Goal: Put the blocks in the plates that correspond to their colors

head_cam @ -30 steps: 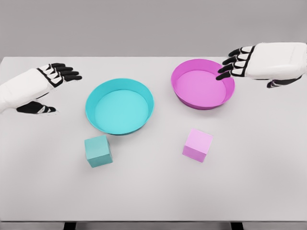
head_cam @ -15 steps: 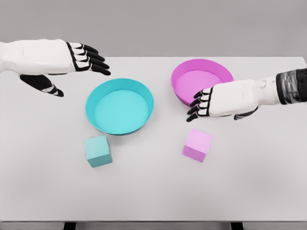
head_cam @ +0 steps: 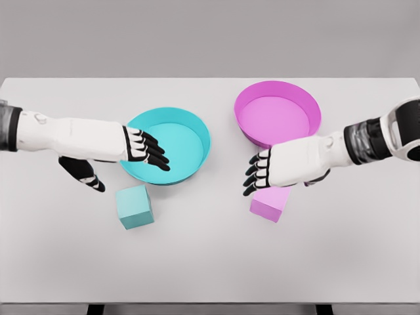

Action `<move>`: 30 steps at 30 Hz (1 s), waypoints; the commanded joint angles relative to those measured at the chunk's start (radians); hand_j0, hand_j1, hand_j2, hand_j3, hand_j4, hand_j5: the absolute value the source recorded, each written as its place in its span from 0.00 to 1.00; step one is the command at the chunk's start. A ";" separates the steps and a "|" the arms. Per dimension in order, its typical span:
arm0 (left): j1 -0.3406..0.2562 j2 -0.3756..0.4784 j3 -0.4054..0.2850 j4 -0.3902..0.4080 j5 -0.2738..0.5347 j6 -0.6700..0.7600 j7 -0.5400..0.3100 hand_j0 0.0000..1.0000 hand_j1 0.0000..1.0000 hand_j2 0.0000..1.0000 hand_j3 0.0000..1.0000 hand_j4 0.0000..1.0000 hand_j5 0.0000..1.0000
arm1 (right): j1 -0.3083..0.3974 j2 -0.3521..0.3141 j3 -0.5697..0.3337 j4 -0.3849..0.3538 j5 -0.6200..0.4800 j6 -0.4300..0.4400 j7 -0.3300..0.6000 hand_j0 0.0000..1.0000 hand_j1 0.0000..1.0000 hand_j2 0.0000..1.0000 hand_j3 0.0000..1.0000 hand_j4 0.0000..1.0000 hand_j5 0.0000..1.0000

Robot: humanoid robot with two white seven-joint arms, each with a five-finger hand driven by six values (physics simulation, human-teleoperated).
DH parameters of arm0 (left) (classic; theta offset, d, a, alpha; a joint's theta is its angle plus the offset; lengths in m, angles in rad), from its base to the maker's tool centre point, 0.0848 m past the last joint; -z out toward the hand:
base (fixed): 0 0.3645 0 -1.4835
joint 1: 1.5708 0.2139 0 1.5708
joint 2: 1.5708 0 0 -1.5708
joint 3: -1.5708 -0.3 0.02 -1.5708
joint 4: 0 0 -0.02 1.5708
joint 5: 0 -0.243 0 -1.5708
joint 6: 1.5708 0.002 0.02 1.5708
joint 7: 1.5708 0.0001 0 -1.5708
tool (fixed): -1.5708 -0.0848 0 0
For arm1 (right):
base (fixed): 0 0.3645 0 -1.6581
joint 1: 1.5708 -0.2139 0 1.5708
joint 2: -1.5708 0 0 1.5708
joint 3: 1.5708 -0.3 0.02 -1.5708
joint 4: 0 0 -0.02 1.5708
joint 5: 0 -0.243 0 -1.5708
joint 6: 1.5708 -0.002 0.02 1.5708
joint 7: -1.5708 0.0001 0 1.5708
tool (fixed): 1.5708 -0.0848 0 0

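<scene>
The left hand (head_cam: 134, 146) reaches in from the left edge with its fingers (head_cam: 154, 147) spread and slightly drooped over the near-left rim of the cyan plate (head_cam: 191, 128); the thumb (head_cam: 84, 177) hangs apart, lower and to the left. It holds nothing. That open pose, thumb well away from the fingers, looks like a hand readying to straddle something, and the cyan block (head_cam: 134, 207) sits on the desk (head_cam: 210, 262) just below and in front of it, near the plate's front rim. So the hand seems to be lining up above the block, not yet down on it.

The cyan plate is empty, and lies between the two hands, left of centre. Its nearness to its block should make for a short carry.

Right of centre, the pink plate (head_cam: 308, 105) is also empty and sits farther back on the desk. The right hand (head_cam: 279, 169) comes in from the right edge, across the plate's front rim, its fingers (head_cam: 254, 177) loosely open and pointing left. It hovers directly over the pink block (head_cam: 268, 203), hiding the block's upper part. Whether the palm touches the block I cannot tell, but no finger visibly wraps it, so I judge it unheld.

Both blocks remain on the desk, each in front of its matching plate; neither placement is done.
</scene>
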 commanded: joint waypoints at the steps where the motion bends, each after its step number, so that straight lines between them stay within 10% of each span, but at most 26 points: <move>1: 0.003 0.000 -0.007 0.000 -0.031 0.003 0.000 1.00 1.00 1.00 1.00 1.00 1.00 | 0.000 0.001 0.014 0.000 0.014 0.002 0.000 1.00 1.00 1.00 1.00 1.00 1.00; 14: 0.080 -0.041 -0.001 0.001 -0.229 0.003 0.000 0.98 0.98 0.98 0.98 0.98 0.98 | 0.000 0.027 0.043 0.000 0.013 0.002 0.000 1.00 1.00 1.00 1.00 1.00 1.00; 30: 0.133 -0.052 0.002 0.001 -0.283 0.003 0.000 0.92 0.92 0.92 0.92 0.92 0.92 | 0.000 0.042 0.057 0.028 0.053 0.002 0.000 1.00 1.00 1.00 1.00 1.00 1.00</move>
